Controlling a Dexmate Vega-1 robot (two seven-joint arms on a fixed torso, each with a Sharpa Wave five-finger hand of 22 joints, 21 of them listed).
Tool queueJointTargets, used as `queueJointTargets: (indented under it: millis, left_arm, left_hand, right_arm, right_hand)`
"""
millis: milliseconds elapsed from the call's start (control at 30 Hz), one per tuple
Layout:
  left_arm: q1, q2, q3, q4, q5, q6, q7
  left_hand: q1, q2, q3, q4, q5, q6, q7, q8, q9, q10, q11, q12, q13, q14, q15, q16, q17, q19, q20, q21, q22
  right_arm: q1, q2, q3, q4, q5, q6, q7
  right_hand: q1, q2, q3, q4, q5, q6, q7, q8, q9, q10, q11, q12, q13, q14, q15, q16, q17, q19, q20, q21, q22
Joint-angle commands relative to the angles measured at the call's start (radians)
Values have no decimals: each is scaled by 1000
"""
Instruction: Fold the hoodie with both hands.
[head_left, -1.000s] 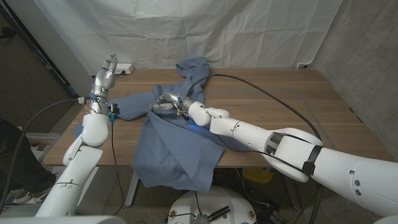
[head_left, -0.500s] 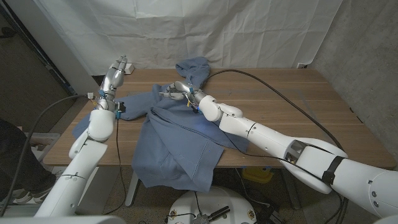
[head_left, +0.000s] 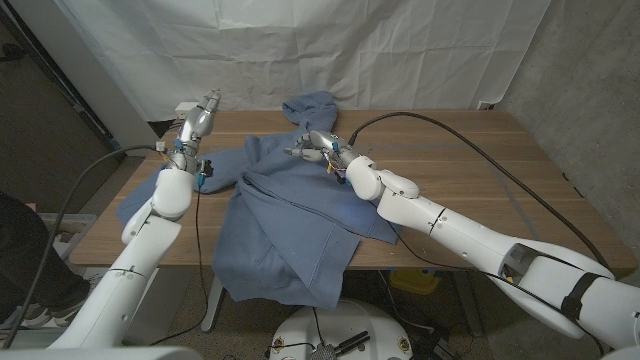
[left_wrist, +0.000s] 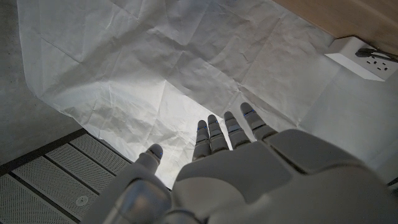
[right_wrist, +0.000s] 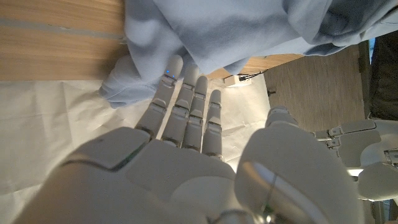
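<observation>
Nearest, the blue hoodie (head_left: 290, 225) spills over the table's (head_left: 470, 170) near edge, its body bunched left of centre and its hood reaching the far edge. Over its upper part, the right hand (head_left: 315, 146) hovers with fingers (right_wrist: 186, 106) partly curled and close together, gripping nothing. Farther left, the left hand (head_left: 198, 122) lifts above the far-left corner, fingers (left_wrist: 214, 134) extended, slightly spread, empty. Behind hangs a white backdrop sheet (head_left: 330, 50).

A makeshift robot lab or test room: a wrinkled white sheet (head_left: 330, 50) hangs as backdrop beyond the fingers, behind a wooden counter (head_left: 470, 170), with bare concrete wall (head_left: 590, 90), loose black cables (head_left: 480, 165) and a power strip (left_wrist: 364, 57).
</observation>
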Motion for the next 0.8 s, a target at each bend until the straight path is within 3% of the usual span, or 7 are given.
queueJointTargets:
  millis: [33,467,567,800]
  left_arm:
    - [-37,7,47,10,-3,1,-16]
    - [-73,14,81,30,-4,-10,-30]
    - [-80,16,86,35,-5,-12,-32]
    - [-106,20,98,68,-31,-32,-56]
  left_hand:
    - [1,99,8,-3,8,13,-1,5,3,4,-3,-3,1,6,-4,2,1,0,5,-3,3]
    - [1,99,8,-3,8,12,-1,5,3,5,-5,-3,1,6,-2,1,1,0,5,-5,3]
    - [0,99,8,-2,8,12,-1,5,3,6,-4,-3,1,6,-3,1,1,0,5,-6,3]
    - [0,99,8,-2,8,14,-1,5,3,6,-5,-3,1,7,-3,1,1,1,4,-6,3]
  right_arm:
    - [-117,-141,41,-228,-42,-200,-23]
    - [-212,-229,71,-375,-79,-406,-26]
    - [-215,-242,49,-397,-121,-470,-18]
    - [-277,-265,96,-469,-70,-539,-6]
  right_hand:
    - [13,1,4,-5,2,2,-2,4,1,0,1,2,4,-4,-1,-1,4,0,-1,-5,3]
    - [8,-7,-1,-13,3,4,4,12,2,20,7,16,9,5,-8,10,12,3,-8,-15,4]
    - [7,-8,-2,-16,4,-3,5,11,3,15,5,15,10,0,-8,10,15,2,-11,-20,4]
    - [2,-8,-4,-19,5,-12,6,12,4,-3,7,13,13,-20,-8,4,18,-8,-10,-32,4]
